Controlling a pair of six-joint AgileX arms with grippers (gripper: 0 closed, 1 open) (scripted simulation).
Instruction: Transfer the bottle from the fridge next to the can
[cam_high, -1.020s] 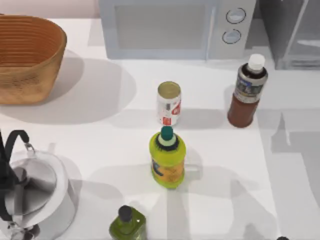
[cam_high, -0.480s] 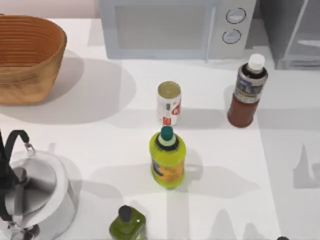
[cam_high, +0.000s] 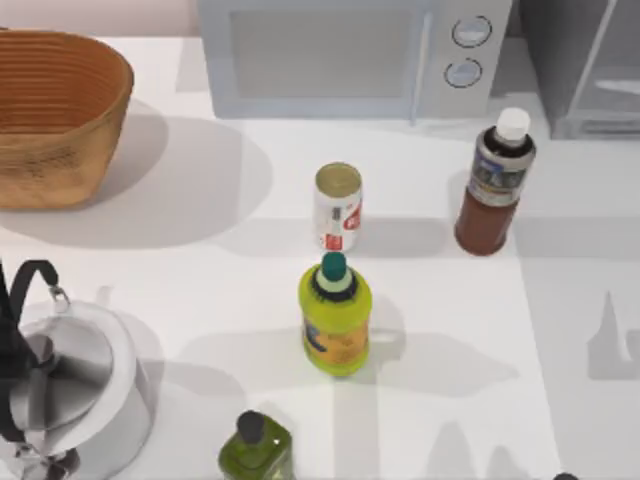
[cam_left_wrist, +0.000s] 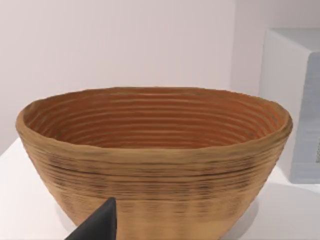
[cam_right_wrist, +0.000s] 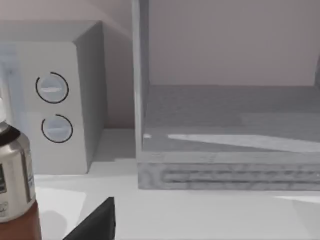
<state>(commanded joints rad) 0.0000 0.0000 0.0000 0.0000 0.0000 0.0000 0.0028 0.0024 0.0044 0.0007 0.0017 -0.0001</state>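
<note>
Top view: nothing on the worktop (cam_high: 200, 300) has moved since half a second ago. The bottle (cam_high: 494, 185) is stood upright out of the fridge (cam_high: 585, 65), right of the can (cam_high: 338, 207) and well apart. Its label print can't be read, and whether either arm's fingers are apart can't be told.

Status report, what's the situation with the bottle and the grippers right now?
Bottle upright on table, out of fridge, off to the can's right, apart from it. Nothing holding bottle. Nothing between bottle and can.
</note>
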